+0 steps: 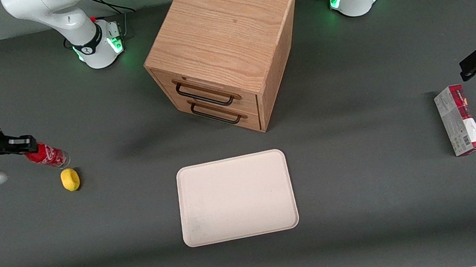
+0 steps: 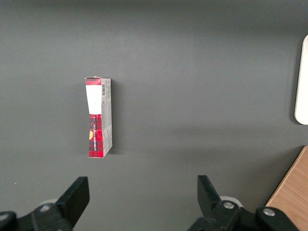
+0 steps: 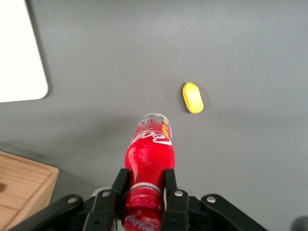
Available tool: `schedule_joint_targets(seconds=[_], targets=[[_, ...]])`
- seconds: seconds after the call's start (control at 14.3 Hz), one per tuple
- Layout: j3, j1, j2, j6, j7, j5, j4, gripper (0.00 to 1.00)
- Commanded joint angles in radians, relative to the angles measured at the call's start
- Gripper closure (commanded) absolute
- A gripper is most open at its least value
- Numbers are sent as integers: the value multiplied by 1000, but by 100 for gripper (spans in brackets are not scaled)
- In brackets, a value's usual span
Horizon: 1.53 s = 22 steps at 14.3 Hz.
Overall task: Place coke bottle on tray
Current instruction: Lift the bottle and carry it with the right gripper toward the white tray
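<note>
counter (image 1: 378, 206): dark grey, matte | claw (image 1: 27, 143): clamped on coke bottle (image 1: 47, 156) neck, above the counter at the working arm's end | tray (image 1: 235, 197): mid-counter, well apart from the bottle | wooden drawer cabinet (image 1: 223, 48): farther from the camera than the tray

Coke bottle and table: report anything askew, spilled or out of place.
Nothing is spilled or damaged. The coke bottle hangs nearly upright, because the gripper is shut on its neck, above the table near a yellow object. The tray lies flat and bare.
</note>
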Motion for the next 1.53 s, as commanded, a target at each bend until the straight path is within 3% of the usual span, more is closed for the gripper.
schedule_joint_targets(seconds=[0.0,0.21,0.42,0.63,0.98,1.12,1.4,1.47], targets=[[36,-14,171,-146,-11,37,332,100],[81,-17,357,-233,27,35,630,100],[170,-20,431,-194,95,35,716,100],[274,-17,491,-71,234,9,727,100],[469,-3,629,110,354,-171,724,100],[497,9,663,136,357,-216,721,100],[495,29,752,185,328,-225,715,100],[497,34,773,202,308,-253,714,100]])
